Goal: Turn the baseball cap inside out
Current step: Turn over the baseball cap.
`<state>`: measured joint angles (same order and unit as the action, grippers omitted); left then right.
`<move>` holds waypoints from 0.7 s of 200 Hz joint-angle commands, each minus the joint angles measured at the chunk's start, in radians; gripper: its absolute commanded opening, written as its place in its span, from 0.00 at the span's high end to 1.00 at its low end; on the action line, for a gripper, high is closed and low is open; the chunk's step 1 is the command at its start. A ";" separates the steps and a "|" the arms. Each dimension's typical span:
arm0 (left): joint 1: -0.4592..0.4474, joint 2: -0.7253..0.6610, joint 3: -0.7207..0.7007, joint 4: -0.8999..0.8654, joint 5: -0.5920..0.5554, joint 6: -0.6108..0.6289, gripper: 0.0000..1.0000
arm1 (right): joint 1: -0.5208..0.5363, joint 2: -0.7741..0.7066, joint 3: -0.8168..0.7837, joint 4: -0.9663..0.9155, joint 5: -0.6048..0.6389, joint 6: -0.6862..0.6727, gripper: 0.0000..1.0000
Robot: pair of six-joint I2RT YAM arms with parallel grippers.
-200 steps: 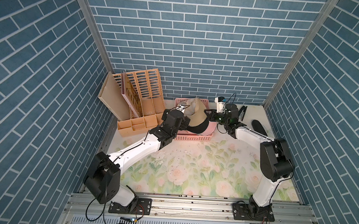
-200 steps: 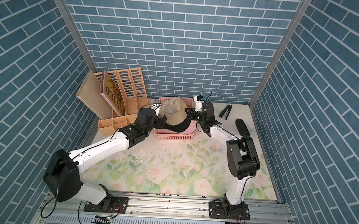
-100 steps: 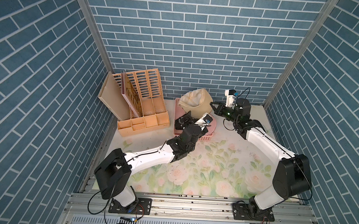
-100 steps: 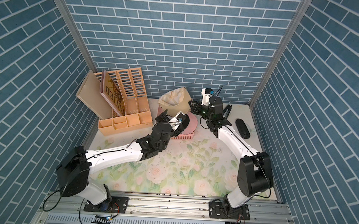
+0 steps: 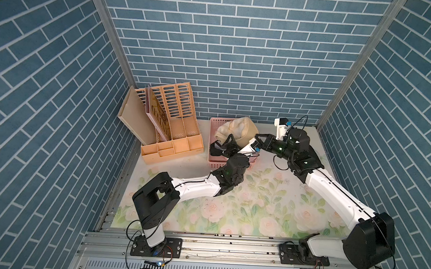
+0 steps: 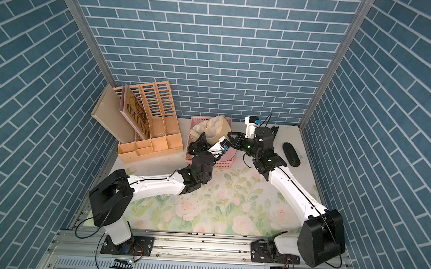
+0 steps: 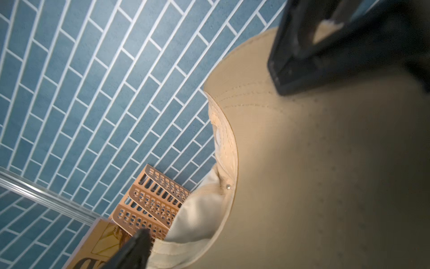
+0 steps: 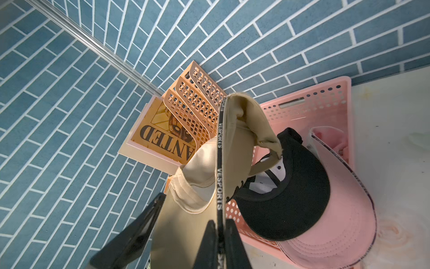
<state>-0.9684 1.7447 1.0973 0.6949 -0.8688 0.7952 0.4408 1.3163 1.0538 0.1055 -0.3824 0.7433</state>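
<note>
Three caps: beige cap (image 5: 238,127) held up over the one pink basket (image 8: 325,97), black cap (image 8: 290,202) and pink cap (image 8: 337,233) inside. Right gripper (image 8: 220,230) pinches its "VESPORTS" tape; left gripper (image 5: 222,145) straddles the brim, grip unclear. One poster (image 8: 162,137) reads "ANTED".

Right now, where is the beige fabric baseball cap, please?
In both top views the cap hangs over the pink plastic basket by the back wall, pinched in the right hand.
</note>
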 commanded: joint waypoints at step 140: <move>0.158 -0.228 0.094 -0.517 0.754 -0.719 1.00 | -0.149 -0.326 -0.131 -0.151 0.049 -0.293 0.20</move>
<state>-0.8543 1.5612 1.1297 0.2558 -0.2424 0.2764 0.2958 1.0260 0.9672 0.0471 -0.3401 0.5678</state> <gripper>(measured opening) 0.078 0.803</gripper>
